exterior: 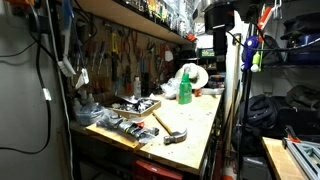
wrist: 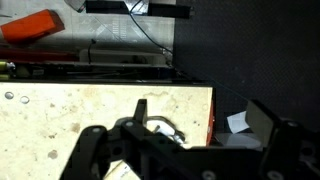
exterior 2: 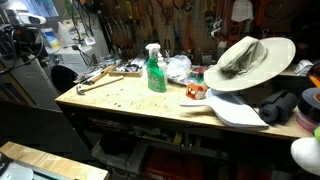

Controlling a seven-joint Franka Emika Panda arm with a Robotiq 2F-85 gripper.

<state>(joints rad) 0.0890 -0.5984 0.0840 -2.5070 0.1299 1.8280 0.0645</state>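
Workbench (wrist: pixel 80 110) corner lies beneath the spread end effector (wrist: pixel 197 115)

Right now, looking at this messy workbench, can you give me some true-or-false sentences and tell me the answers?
1. The spray bottle is green. True.
2. The hat lies on the floor. False: it sits up on the workbench.
3. A hammer lies on the workbench. True.
4. The claw is squeezing the spray bottle. False: the claw is over the workbench's edge, and the bottle stands alone, untouched.
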